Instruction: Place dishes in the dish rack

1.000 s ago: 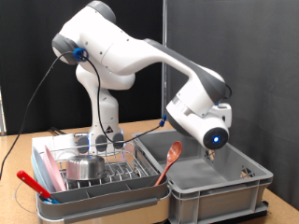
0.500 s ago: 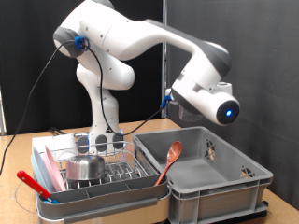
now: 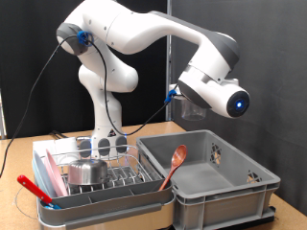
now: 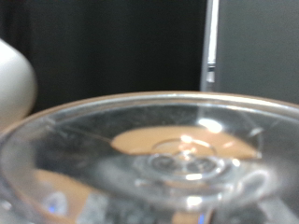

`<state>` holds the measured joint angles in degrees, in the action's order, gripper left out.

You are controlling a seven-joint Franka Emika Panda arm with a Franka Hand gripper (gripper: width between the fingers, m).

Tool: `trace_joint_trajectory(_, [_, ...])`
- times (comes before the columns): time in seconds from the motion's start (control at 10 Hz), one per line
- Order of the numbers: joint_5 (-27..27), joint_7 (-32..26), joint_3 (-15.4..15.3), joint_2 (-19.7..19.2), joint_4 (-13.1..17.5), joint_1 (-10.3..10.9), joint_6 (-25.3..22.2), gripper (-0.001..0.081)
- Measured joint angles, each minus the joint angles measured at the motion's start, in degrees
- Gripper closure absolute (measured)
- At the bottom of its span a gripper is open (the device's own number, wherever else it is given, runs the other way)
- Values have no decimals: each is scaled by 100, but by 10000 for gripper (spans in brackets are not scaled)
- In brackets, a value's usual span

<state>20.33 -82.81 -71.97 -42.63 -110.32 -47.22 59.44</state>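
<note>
White arm, grey crate, dark rack tray against black curtains

The arm [image 3: 144, 38] is glossy white with dark grey joint bands and 1 glowing blue ring light at its wrist [image 3: 238, 101]. The dish rack [image 3: 96, 192] is a dark grey tray with silver wire prongs, holding a shiny steel bowl [image 3: 86, 172] and a pink plate [image 3: 42, 176]. A red-handled utensil [image 3: 35, 190] lies at its edge. The crate [image 3: 221, 187] is plain grey, with a brown wooden spoon [image 3: 176, 161] in the rack beside it. The clear glass [image 4: 159, 154] shows tan worktop [image 3: 19, 158] through it.
</note>
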Motion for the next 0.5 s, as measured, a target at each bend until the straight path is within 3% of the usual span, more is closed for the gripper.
trace_joint_trajectory(0.2, [-373,-26,-122,38,11,-117,-569,696])
trace_joint_trajectory(0.3, [-389,-26,-243,111,-6,-345,-756,696])
trace_joint_trajectory(0.5, [-282,-152,-583,234,-152,-999,-901,696])
